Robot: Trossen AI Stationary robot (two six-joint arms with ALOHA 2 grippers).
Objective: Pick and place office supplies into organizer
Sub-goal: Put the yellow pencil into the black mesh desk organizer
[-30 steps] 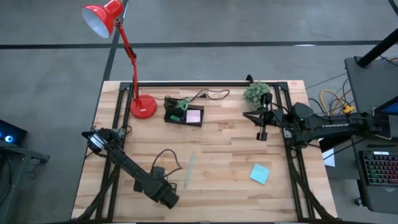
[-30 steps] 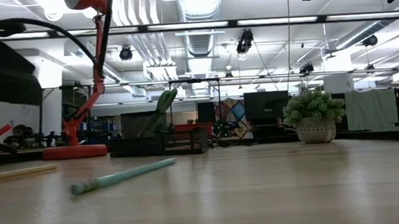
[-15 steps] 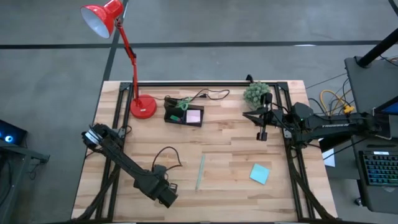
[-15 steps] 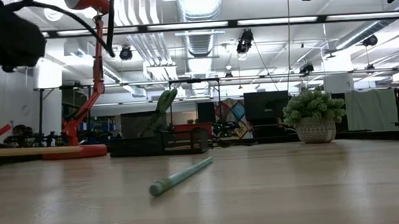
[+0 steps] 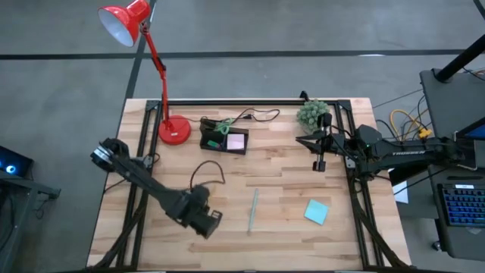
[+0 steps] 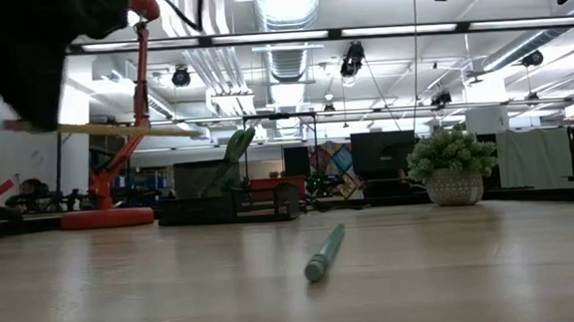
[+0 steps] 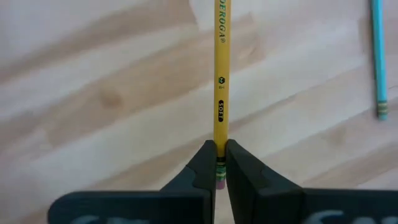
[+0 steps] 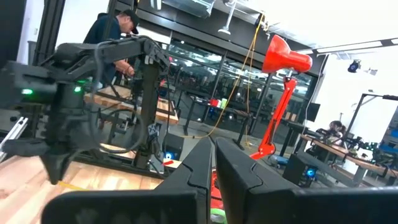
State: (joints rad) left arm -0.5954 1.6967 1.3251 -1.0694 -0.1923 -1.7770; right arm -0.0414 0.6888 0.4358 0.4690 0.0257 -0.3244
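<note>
My left gripper (image 5: 208,221) hangs over the near left of the table, shut on a yellow pencil (image 7: 221,74); the low view shows that pencil (image 6: 115,130) roughly level above the wood. A thin green pencil (image 5: 253,210) lies flat on the table to the right of that gripper. Farther right, a teal sticky pad (image 5: 317,211) rests flat. At the back, the black organizer (image 5: 214,143) holds a pink pad (image 5: 236,141) and green-handled scissors (image 5: 221,127). My right gripper (image 5: 319,163) waits shut above the table's right side. My left gripper pinches the yellow pencil's eraser end (image 7: 219,163) between its two fingertips. The fingers come steeply from above and lie across the pencil. The rest of the pencil sticks out sideways from the fingers, close to level and lifted clear of the table.
A red lamp's round base (image 5: 174,130) stands left of the organizer. A small potted plant (image 5: 312,114) sits at the far right. A black cable (image 5: 208,173) loops over the wood beside my left arm. Bare wood lies between the organizer and the green pencil.
My left gripper has risen and drifted toward the table's right and far side, rolling at the wrist, and has lifted the yellow pencil clear of the table. The green pencil has slid toward the right and turned about on the table.
</note>
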